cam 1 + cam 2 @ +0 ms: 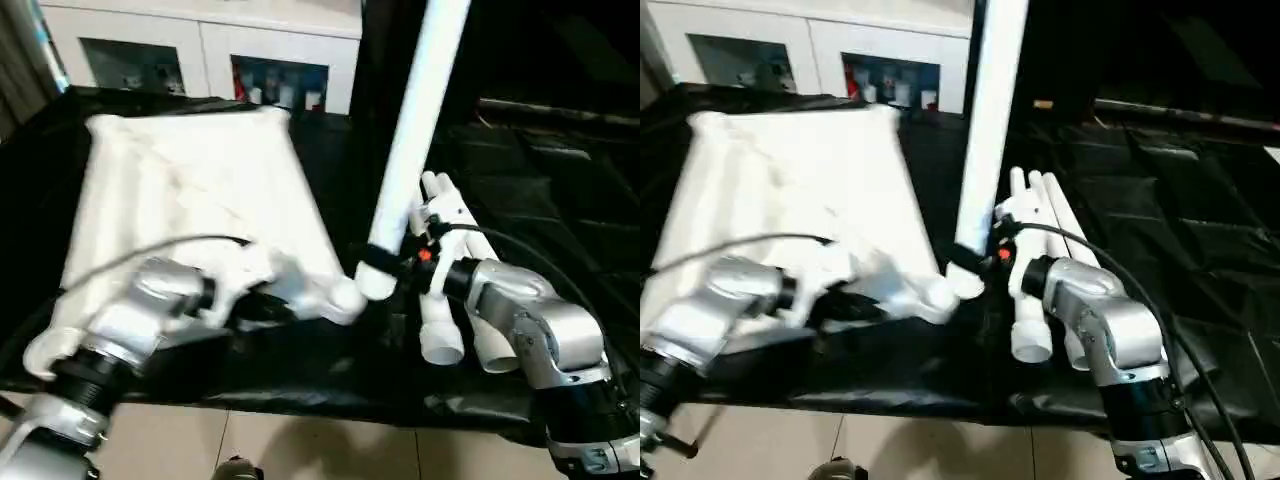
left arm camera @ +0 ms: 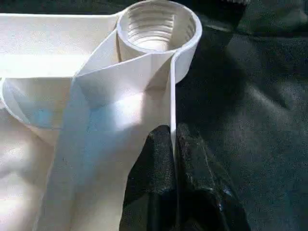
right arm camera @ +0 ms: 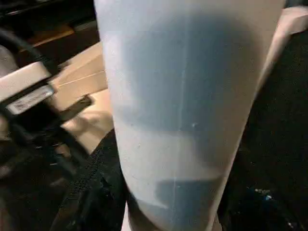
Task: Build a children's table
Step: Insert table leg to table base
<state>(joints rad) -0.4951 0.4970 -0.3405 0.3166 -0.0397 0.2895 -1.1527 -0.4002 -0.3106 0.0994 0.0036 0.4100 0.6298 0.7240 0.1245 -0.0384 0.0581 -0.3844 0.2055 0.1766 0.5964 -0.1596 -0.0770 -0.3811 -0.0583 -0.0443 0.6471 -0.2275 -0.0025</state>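
The tabletop (image 1: pixel 190 190) lies underside up on the black-draped work table (image 1: pixel 560 200), with its ribs facing upward. All positions below are given relative to this tabletop.

Left gripper (image 2: pixel 174 159): the two black fingers are pressed together on the tabletop's thin upright edge wall, one finger (image 2: pixel 149 183) inside the wall and the other outside it. The grip point sits just beside the near corner socket (image 2: pixel 156 29) — a round socket with internal threads, open and facing up. In the left eye view this gripper (image 1: pixel 285 300) reaches in over the tabletop's near edge.

Right gripper (image 1: pixel 385 270): the fingers stand about half spread and clamp one leg (image 1: pixel 415 130) near its lower end. The leg is a long white tube, held nearly upright with a slight tilt, and it rises past the top of the picture. Its lower end (image 1: pixel 962 275) hangs close beside the near corner socket, at the tabletop's right near corner; whether it touches the socket cannot be told.

Remaining legs (image 1: pixel 1040 260): these white tubes lie side by side on the black cover — just to the right of the tabletop, behind the right gripper.

A white cabinet (image 1: pixel 200 45) stands beyond the tabletop's far edge.
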